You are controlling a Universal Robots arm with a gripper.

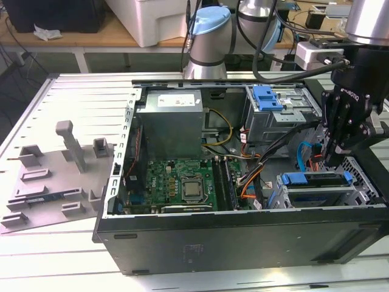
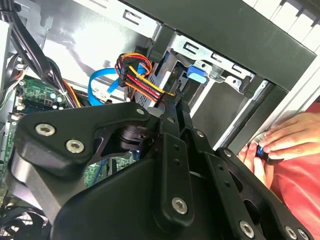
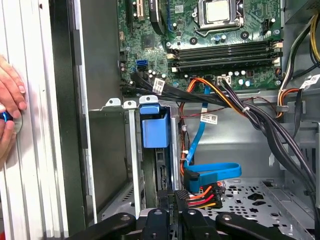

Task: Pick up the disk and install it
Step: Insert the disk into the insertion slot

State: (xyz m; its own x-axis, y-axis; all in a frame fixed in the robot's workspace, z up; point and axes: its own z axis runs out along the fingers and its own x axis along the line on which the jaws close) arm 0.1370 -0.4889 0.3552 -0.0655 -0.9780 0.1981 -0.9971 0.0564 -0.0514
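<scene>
The disk (image 1: pixel 316 180) sits in the drive cage at the near corner of the open computer case, on the exterior view's right, its blue carrier rail facing up. Both wrist views show the carrier's blue end (image 3: pixel 155 127) (image 2: pixel 197 73) standing in the cage slot. My black gripper (image 1: pixel 336 159) hangs just above and beside that cage. Its fingers (image 2: pixel 176 102) are closed together on a black power connector (image 3: pixel 182 196) with red, yellow and orange wires (image 2: pixel 135 80), close to the disk's end.
A blue data cable (image 3: pixel 212 172) loops beside the connector. Black cable bundles (image 3: pixel 260 120) cross the case above the motherboard (image 1: pixel 182 182). A second blue bracket (image 1: pixel 267 97) sits in the far cage. A person's hands (image 3: pixel 10 100) (image 2: pixel 285 140) hold a small blue and black object away from the case. A grey fixture plate (image 1: pixel 55 176) lies at the exterior view's left.
</scene>
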